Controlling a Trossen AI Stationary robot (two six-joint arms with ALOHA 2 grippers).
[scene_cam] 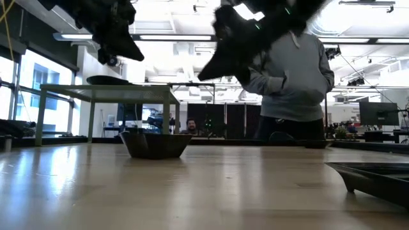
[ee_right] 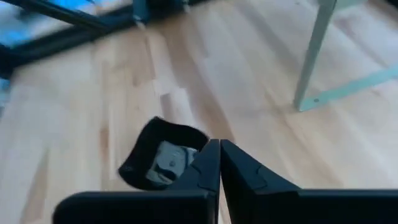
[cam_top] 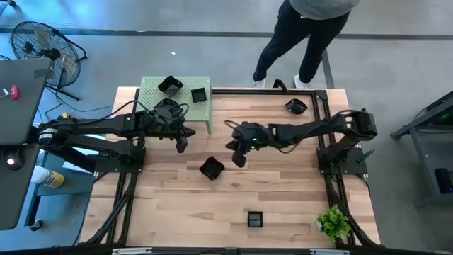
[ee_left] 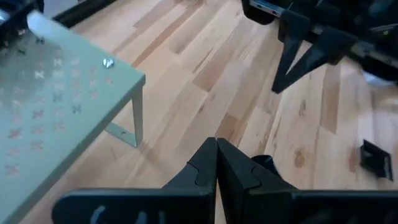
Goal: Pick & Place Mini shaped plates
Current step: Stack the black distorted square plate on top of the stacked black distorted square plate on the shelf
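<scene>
Mini shaped plates, small and glossy black, lie scattered. Three sit on the green perforated stand (cam_top: pixel 177 99) at the far left: one (cam_top: pixel 170 85), another, and a third partly hidden under my left arm. On the wooden table, one plate (cam_top: pixel 211 168) rests on its base near the middle, one (cam_top: pixel 296 106) at the far right, and a square one (cam_top: pixel 255 219) near the front edge. My right gripper (cam_top: pixel 238 157) hovers shut and empty just right of the middle plate (ee_right: pixel 161 158). My left gripper (cam_top: pixel 182 142) hangs shut and empty in front of the stand (ee_left: pixel 62 93).
A small green plant (cam_top: pixel 333 223) stands at the near right corner. A person (cam_top: pixel 304 35) stands beyond the table's far edge. Black frame rails run along the table's sides. Bare wood lies between the middle plate and the front edge.
</scene>
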